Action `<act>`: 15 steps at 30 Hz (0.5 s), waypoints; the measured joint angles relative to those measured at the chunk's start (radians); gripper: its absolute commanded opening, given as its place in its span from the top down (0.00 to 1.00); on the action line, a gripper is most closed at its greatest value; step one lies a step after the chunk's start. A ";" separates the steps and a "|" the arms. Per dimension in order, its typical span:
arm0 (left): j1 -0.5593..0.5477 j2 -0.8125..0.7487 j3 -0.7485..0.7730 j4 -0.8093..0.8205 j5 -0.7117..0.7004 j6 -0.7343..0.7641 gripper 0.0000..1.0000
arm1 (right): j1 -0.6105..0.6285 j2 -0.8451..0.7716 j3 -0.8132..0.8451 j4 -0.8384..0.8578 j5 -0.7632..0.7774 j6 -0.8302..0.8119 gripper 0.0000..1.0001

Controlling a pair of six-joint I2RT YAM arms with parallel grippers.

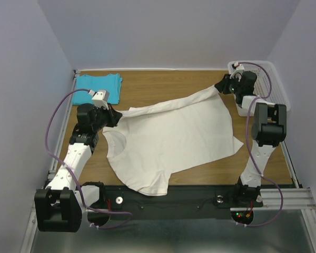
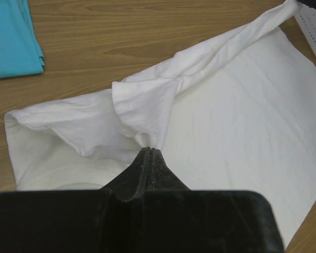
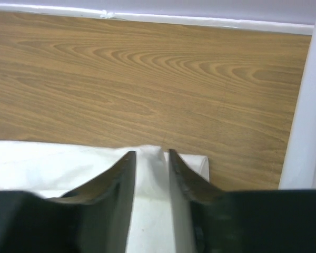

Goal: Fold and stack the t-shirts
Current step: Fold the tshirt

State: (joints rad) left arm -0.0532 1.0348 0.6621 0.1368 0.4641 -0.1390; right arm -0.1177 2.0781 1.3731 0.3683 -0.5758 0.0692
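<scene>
Wood-grain worktop (image 1: pixel 168 84), pale walls on three sides, white perforated basket (image 1: pixel 276 79) at the far right. Item one: cream t-shirt (image 1: pixel 174 137), spread across the middle, its far edge drawn into a rolled ridge running from the left to the far right. Item two: turquoise t-shirt (image 1: pixel 97 84), folded, in the far left corner. Left hand (image 2: pixel 149 150): jaws clamped on a bunch of cream cloth beside a sleeve. Right hand (image 3: pixel 151 154): jaws narrowly parted astride the shirt's far right corner, and the cloth between them looks loose rather than pinched. Handling, as judged: light, limp cotton with no stiffness. It sags and creases wherever it is unsupported, is not fragile, and probably slides readily on the smooth wood. Best taken at corners, hems or shoulder seams, at two points at once, pinching through all layers.
</scene>
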 measured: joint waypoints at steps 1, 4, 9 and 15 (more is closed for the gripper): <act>0.000 -0.001 0.000 0.000 0.004 0.000 1.00 | 0.000 -0.002 0.000 0.000 0.000 0.005 0.55; 0.000 -0.002 0.000 0.000 0.013 0.000 1.00 | -0.001 -0.010 0.000 0.000 -0.001 0.000 0.50; 0.000 -0.002 -0.001 0.000 0.026 0.000 1.00 | -0.001 -0.029 0.000 0.000 -0.010 -0.002 0.49; 0.000 -0.002 -0.002 0.001 0.046 0.000 1.00 | -0.001 -0.041 0.008 -0.020 -0.055 -0.001 0.51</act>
State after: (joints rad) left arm -0.0532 1.0325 0.6605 0.1375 0.5102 -0.1390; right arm -0.1184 2.0373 1.3811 0.3485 -0.6312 0.0685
